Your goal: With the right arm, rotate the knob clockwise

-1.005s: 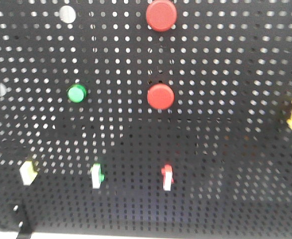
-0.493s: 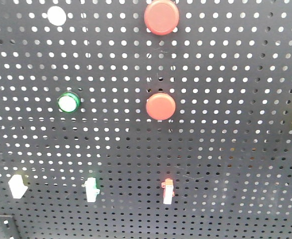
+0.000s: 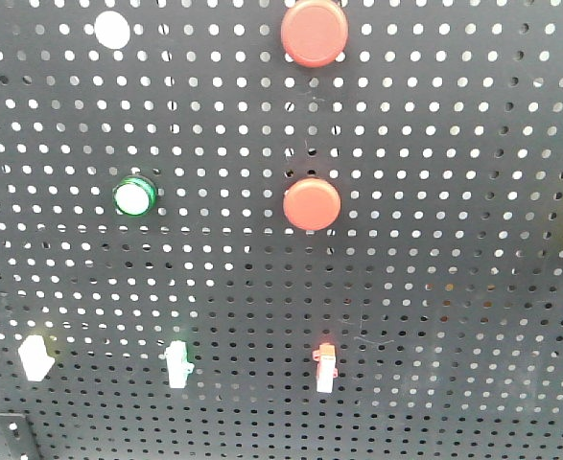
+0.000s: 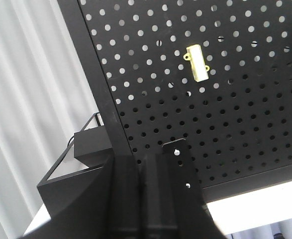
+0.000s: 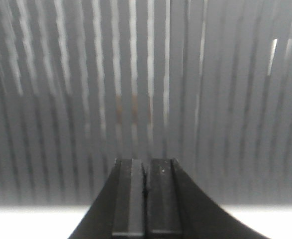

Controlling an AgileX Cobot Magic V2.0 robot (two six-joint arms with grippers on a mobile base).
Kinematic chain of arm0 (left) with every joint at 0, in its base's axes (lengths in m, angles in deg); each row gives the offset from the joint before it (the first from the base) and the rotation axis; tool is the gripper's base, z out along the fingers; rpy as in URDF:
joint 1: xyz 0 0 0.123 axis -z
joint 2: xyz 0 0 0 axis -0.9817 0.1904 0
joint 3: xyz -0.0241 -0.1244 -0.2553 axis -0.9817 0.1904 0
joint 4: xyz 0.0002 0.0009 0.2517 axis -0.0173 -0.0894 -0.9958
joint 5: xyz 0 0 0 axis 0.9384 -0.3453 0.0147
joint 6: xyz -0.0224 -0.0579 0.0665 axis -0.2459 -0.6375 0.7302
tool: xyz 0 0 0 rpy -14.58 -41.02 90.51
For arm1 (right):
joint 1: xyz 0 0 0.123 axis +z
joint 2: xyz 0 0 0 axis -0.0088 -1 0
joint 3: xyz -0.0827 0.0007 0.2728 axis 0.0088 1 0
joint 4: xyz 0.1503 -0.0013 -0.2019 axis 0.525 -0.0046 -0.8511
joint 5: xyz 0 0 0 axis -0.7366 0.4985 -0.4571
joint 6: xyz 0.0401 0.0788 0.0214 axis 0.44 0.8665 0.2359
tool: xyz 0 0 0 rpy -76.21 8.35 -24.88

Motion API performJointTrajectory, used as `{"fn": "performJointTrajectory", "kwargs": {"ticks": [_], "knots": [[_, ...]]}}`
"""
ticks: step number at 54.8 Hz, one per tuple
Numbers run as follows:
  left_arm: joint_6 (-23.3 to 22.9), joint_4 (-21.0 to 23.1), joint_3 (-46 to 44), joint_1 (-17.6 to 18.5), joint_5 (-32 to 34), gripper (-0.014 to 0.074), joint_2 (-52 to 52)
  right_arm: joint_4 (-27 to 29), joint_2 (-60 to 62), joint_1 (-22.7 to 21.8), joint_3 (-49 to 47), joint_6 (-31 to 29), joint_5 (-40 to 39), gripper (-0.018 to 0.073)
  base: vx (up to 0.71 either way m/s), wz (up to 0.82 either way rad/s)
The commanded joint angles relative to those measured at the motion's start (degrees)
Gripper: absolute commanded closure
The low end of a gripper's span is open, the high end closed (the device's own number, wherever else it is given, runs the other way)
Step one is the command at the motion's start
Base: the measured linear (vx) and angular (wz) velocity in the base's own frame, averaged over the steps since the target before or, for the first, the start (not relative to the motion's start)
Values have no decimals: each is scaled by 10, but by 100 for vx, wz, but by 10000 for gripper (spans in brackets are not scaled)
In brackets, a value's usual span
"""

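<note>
A black pegboard [image 3: 434, 144] fills the front view. It carries two round red buttons [image 3: 314, 32] [image 3: 311, 203], a green-rimmed button [image 3: 133, 196], and a low row of three small lever-like knobs: a pale one [image 3: 34, 356], a green-tipped one [image 3: 177, 364] and a red-tipped one [image 3: 325, 367]. No gripper shows in the front view. My right gripper [image 5: 146, 162] is shut and empty, facing the blurred pegboard; no knob is in its view. My left gripper [image 4: 142, 159] is shut and empty, below a yellow knob [image 4: 197, 62] on the board.
A white round piece [image 3: 112, 30] sits at the board's top left. In the left wrist view the pegboard's left frame edge [image 4: 106, 99] stands before a grey curtain, with a black box [image 4: 91, 144] beside it. A white surface [image 4: 265, 204] lies below the board.
The front view has shifted and sharpened since a second ago: the board's parts sit lower and further left, and the yellow piece at the right edge has nearly left view. Little change in the last half second.
</note>
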Motion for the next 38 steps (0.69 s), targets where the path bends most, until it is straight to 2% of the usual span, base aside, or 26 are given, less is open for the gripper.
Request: {"fn": "performJointTrajectory", "kwargs": {"ticks": [1,5,8,14,17,29,38], "knots": [[-2,3,19,4,43,603,-9,-1,7,-3,-8,6,-136,557,0,0],[-2,3,19,4,43,603,-9,-3,6,-3,-50,35,-115,557,0,0],[-2,3,19,4,43,603,-9,-7,-1,-3,-97,50,-51,557,0,0],[-2,3,19,4,43,603,-9,-30,-58,-3,-231,35,81,557,0,0],[-2,3,19,4,43,603,-9,-50,-112,-3,-309,19,120,557,0,0],[-2,3,19,4,43,603,-9,-50,-305,-1,-565,2,205,557,0,0],[-2,3,19,4,43,603,-9,-32,-377,-2,-671,19,208,557,0,0]]}}
